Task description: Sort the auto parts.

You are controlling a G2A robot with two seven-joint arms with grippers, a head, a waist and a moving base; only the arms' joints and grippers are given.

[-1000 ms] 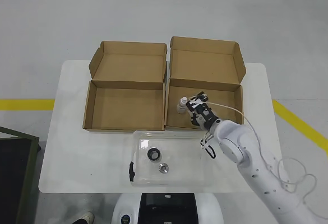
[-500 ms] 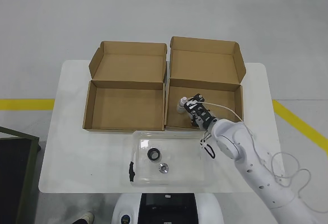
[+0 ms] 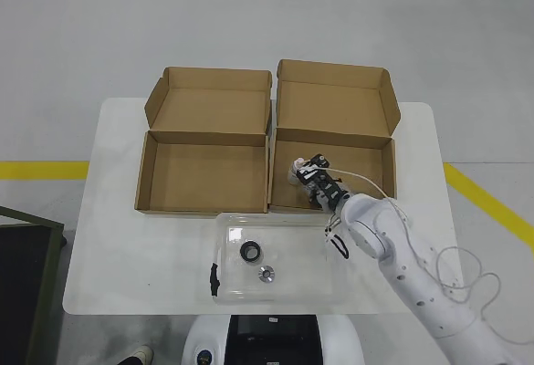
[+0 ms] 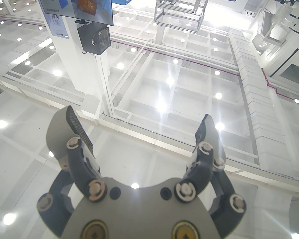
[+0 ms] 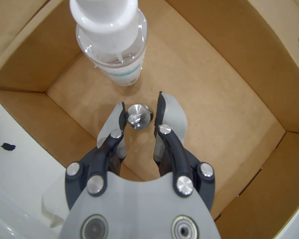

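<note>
**Right gripper releases a metal part inside the right-hand box**

The small shiny metal part [image 5: 139, 120] sits between the two fingers of the right gripper [image 5: 139, 111], which are opening on either side of it. It has been released into the right cardboard box [image 5: 239, 21]. Just beyond the gripper a clear bottle [image 5: 109, 38] with a white cap stands upright on the floor of that box, close to the wall next to the other box. From above, the right arm reaches across the near wall of this box.

The left cardboard box [image 3: 203, 178] stands beside it, flap raised, the two touching along their sides. In front of both boxes lies a clear tray [image 3: 285, 219] holding a dark ring-shaped part [image 3: 250, 251] and, near it, a small silvery part [image 3: 267, 273]. All rest on the white bench [image 3: 111, 237].

The left gripper [image 4: 137, 112] points up at the ceiling, its fingers spread wide with nothing between them.
</note>
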